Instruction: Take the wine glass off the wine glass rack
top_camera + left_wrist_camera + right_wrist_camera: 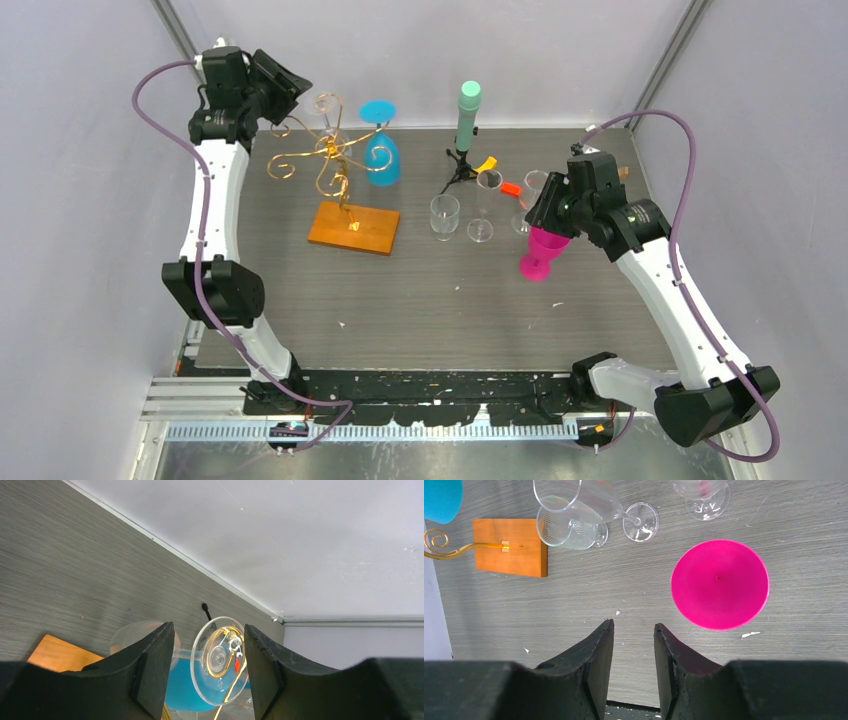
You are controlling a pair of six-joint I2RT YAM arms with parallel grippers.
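At the bottom of the left wrist view, the left gripper [207, 630] is about half open, its black fingers [155, 670] flanking the round foot of the clear wine glass [218, 660] without gripping it. The glass hangs on the gold wire wine glass rack [352, 228]. The right gripper [634, 630] is slightly parted and empty.

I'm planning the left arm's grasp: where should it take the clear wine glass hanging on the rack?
Probably the stem just beneath the glass's foot, coming from above: it hangs upside down, foot disc facing the open left claw.
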